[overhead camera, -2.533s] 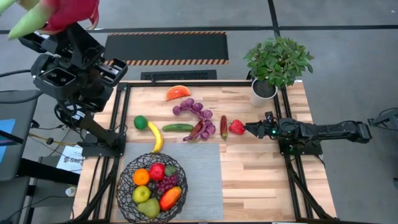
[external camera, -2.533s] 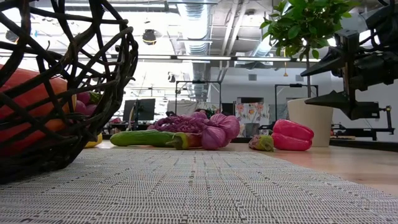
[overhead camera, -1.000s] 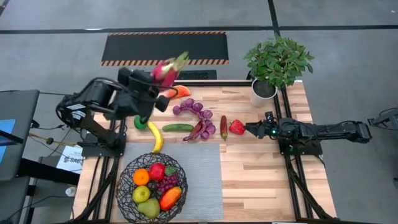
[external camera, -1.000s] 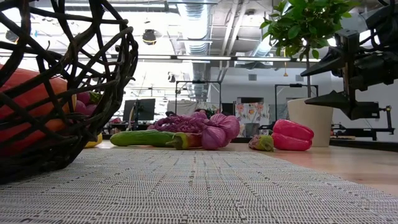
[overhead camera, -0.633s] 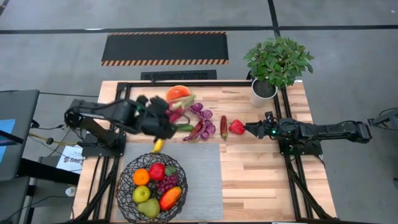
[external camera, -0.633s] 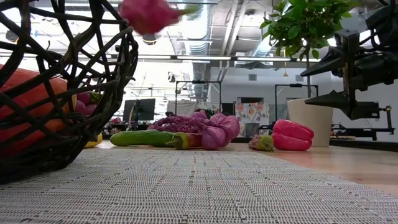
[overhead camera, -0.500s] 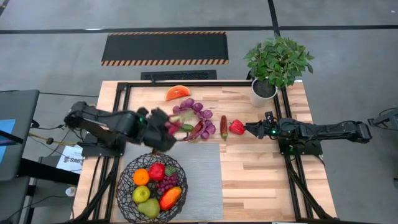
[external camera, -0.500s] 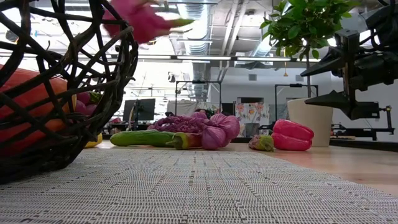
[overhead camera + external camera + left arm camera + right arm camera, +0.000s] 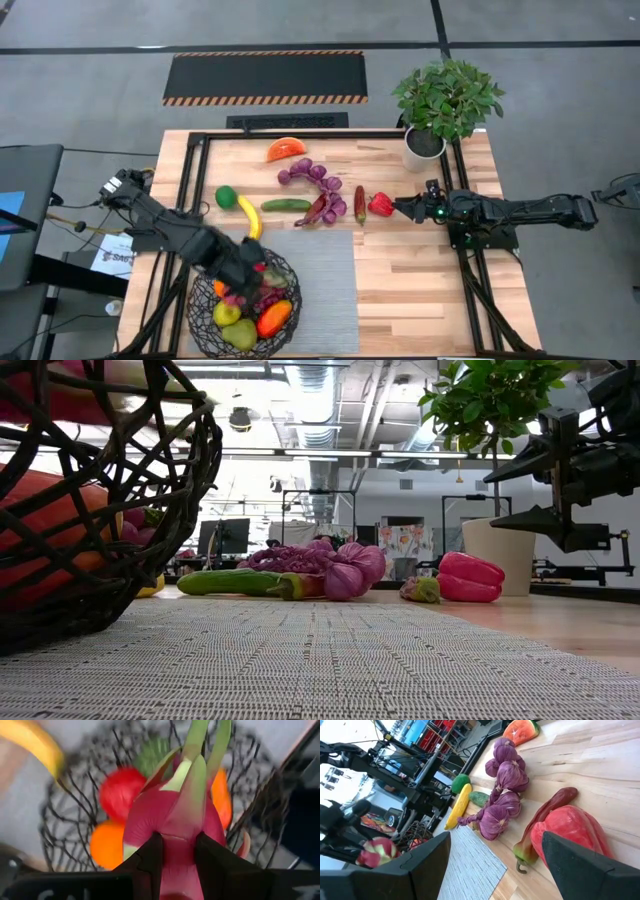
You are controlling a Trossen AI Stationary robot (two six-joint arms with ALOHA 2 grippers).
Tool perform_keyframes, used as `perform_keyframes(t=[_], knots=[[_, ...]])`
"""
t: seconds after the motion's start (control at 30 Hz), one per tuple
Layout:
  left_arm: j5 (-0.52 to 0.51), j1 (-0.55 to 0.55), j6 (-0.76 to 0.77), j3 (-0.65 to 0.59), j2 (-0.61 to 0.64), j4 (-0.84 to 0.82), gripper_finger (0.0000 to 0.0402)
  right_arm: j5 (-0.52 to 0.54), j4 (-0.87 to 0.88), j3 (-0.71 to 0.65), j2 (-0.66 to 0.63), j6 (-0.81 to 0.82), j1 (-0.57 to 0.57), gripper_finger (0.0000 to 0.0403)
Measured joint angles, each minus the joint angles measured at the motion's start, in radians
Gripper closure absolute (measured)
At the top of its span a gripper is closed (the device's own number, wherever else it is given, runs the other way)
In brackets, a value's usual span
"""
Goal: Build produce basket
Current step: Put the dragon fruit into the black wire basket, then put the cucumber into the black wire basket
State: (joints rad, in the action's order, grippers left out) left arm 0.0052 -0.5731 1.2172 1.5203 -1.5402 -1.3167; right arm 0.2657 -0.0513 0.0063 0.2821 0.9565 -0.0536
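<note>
The black wire basket point(image 9: 195, 305) stands at the table's near left and holds an orange, a red apple point(image 9: 120, 790), a green pear and other produce. My left gripper point(image 9: 245, 278) hangs over it, pointing down, shut on a pink dragonfruit point(image 9: 175, 815) with green scales. More produce lies across the table's middle: a watermelon slice point(image 9: 286, 149), a purple string point(image 9: 315, 180), a banana point(image 9: 249, 218), a cucumber point(image 9: 286, 205) and a red pepper point(image 9: 380, 204). My right gripper point(image 9: 400, 207) waits open, level, just right of the pepper. My left gripper pinches the dragonfruit's pink body point(image 9: 175, 852) between its two fingers point(image 9: 150, 857), at the end away from the green tips. The fingers come from above, pointing down. The fruit hangs roughly level over the basket's contents; whether it touches them I cannot tell.
A potted green plant point(image 9: 445, 105) stands at the far right corner. A grey mat point(image 9: 320, 290) lies beside the basket on the near half. A lime point(image 9: 226, 196) and a red chilli point(image 9: 360, 203) lie among the loose produce. Bare wood shows at the near right.
My left gripper has carried the dragonfruit from above the table's far left down and toward the near edge, ending over the basket. It has tipped from pointing nearly straight up to pointing down. The right arm has kept still.
</note>
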Motion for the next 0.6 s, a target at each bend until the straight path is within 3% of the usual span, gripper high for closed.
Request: perform_keyframes(t=[0.2, 0.6], knots=[[0.045, -0.085, -0.005, -0.083, 0.0, 0.035, 0.0317, 0.0, 0.0, 0.0, 0.0, -0.038, 0.0, 0.0069], [0.023, -0.093, -0.069, -0.118, 0.0, 0.189, 0.0225, 0.0, 0.0, 0.0, 0.0, -0.041, 0.0, 0.0069]])
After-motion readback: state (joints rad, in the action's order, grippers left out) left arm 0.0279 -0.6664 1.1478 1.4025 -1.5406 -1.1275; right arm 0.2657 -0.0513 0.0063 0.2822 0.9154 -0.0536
